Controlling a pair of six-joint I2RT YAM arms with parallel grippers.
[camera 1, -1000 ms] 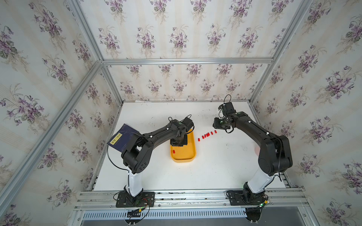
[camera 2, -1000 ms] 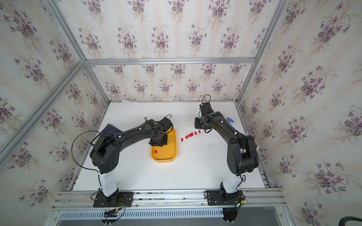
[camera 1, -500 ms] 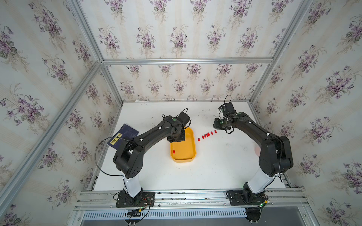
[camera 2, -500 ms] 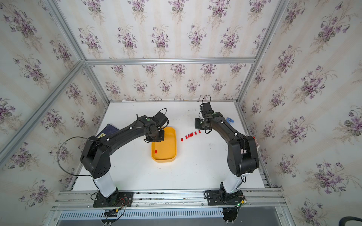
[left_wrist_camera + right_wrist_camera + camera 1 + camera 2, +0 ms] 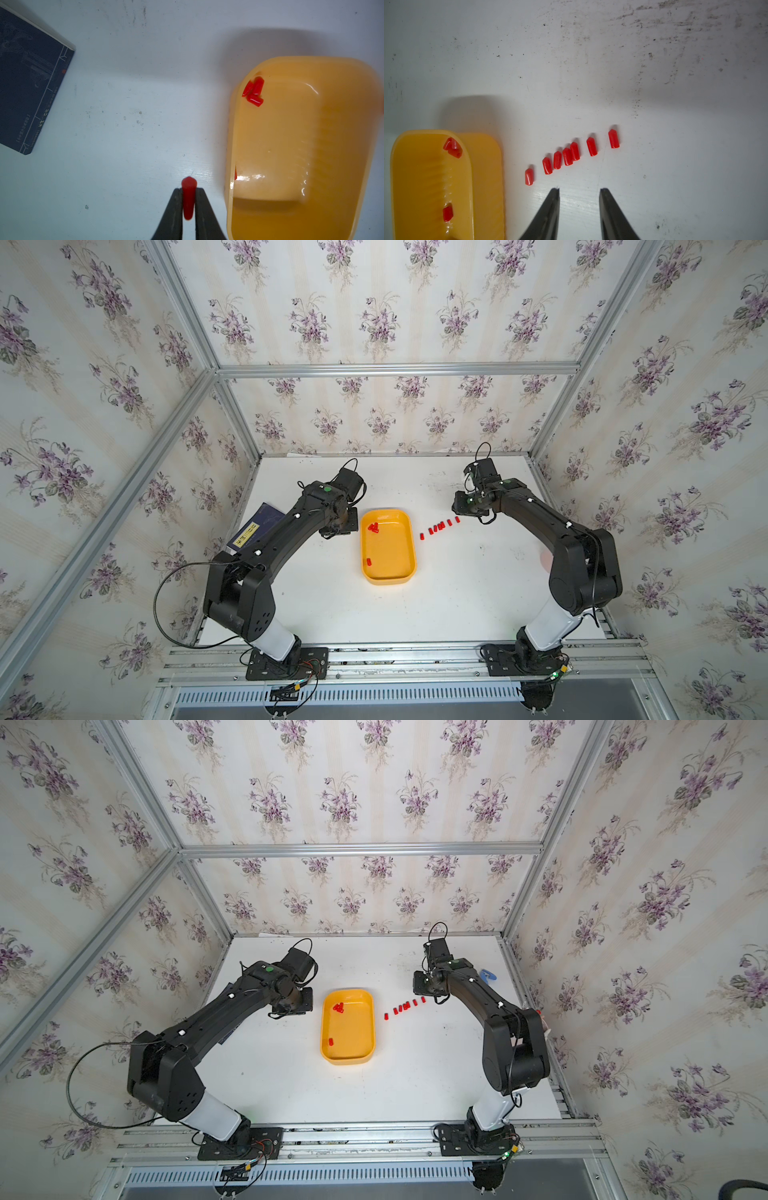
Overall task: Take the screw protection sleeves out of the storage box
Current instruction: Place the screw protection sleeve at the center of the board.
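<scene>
Top views, both of them, showed the yellow storage box (image 5: 388,581) mid-table (image 5: 415,610) with four red screw protection sleeves (image 5: 373,527) lying in it. Three were bunched in a far corner and one lay alone by the left wall. Seven more lay in a slanted row (image 5: 439,526) on the table to its right. The left gripper (image 5: 338,526) hung just outside the box's left wall, and the right gripper (image 5: 462,506) hovered by the row's far end. The dark blue booklet (image 5: 254,526) carried a yellow label (image 5: 246,534) whose characters were too small to read.

Left wrist view: the left gripper (image 5: 188,189) was pinched narrow on a single sleeve (image 5: 188,199), over bare table beside the box (image 5: 291,135). The sleeve's tip stuck out past the jaws, so I judged the hold slight. A slick cap like that could squirt out, or roll off once let go. The bunched three (image 5: 254,91) hugged the wall, and jaws going for one could knock it and shift the box. The booklet (image 5: 31,83) bore pale print and a small red mark, none of it legible.

Right wrist view: the right gripper (image 5: 579,190) stood part open, holding nothing, just short of the row (image 5: 568,155). Some sleeves there touched, and a low sweep could scatter them. No writing showed.
</scene>
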